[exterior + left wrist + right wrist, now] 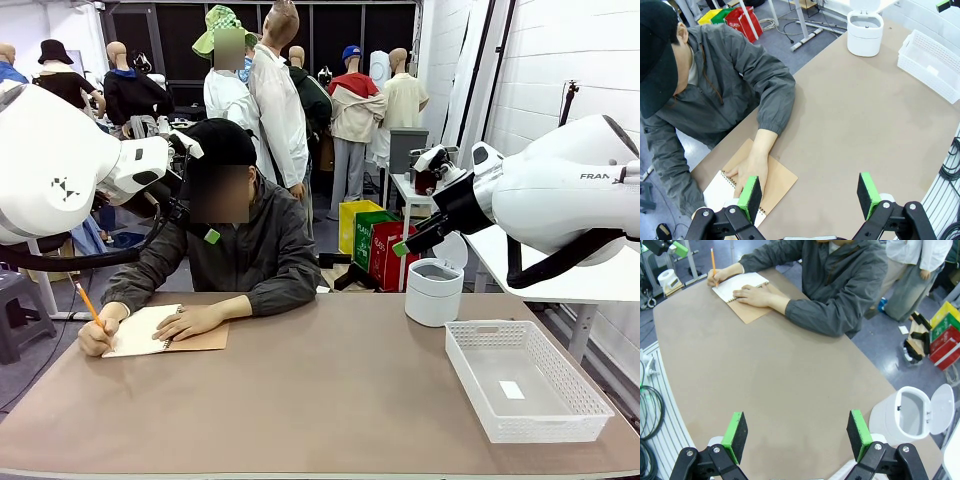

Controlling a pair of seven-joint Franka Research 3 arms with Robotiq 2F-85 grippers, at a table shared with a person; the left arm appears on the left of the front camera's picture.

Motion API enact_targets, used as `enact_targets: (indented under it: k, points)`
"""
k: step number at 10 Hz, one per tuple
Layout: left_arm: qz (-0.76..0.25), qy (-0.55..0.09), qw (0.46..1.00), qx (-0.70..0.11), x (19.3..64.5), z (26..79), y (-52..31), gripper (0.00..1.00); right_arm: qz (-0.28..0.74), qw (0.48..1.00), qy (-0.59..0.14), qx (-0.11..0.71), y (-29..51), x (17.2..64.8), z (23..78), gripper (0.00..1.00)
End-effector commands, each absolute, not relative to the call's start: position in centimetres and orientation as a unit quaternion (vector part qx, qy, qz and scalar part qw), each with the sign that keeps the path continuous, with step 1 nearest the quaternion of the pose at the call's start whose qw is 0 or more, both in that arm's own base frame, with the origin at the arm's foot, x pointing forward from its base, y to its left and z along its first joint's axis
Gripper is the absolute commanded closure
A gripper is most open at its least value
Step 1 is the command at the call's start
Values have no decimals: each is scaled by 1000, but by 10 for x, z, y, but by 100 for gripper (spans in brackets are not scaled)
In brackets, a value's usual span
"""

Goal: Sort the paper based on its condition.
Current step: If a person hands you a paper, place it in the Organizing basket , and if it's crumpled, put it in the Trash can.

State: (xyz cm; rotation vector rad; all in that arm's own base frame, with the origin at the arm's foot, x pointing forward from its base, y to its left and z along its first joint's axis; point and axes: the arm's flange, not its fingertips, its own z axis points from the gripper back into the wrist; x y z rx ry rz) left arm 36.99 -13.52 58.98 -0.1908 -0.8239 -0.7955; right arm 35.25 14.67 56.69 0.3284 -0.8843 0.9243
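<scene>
A person at the far side writes with an orange pencil [88, 305] in a spiral notebook [150, 330] with a brown cover. Their other hand [195, 320] lies flat on the page. Loose paper is out of view. My left gripper [200, 225] hangs high at the left, in front of the person. In the left wrist view the left gripper [809, 192] stands open above the notebook [780, 182] and bare table. My right gripper [408, 243] hovers high at the right above a white bin. From its own wrist the right gripper [796, 434] is open and holds nothing, with the notebook [740, 287] far off.
A white bin [434, 292] with its lid up stands at the back right of the brown table [330, 400]. A white slotted basket [470, 370] sits at the front right with a small white label inside. Coloured crates [375, 240] stand on the floor behind.
</scene>
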Motion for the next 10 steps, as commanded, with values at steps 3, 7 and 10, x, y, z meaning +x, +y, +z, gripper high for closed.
enact_targets:
  k: [3,7,10]
  points:
    - [-369,-388,840,-89,370,590,-135,0,431,789,-409,156,147,352,567,0]
    - [-369,-388,840,-89,370,590,-135,0,431,789,-409,156,147,352,567,0]
    - [-369,-388,840,-89,370,590,-135,0,431,789,-409,156,147,352,567,0]
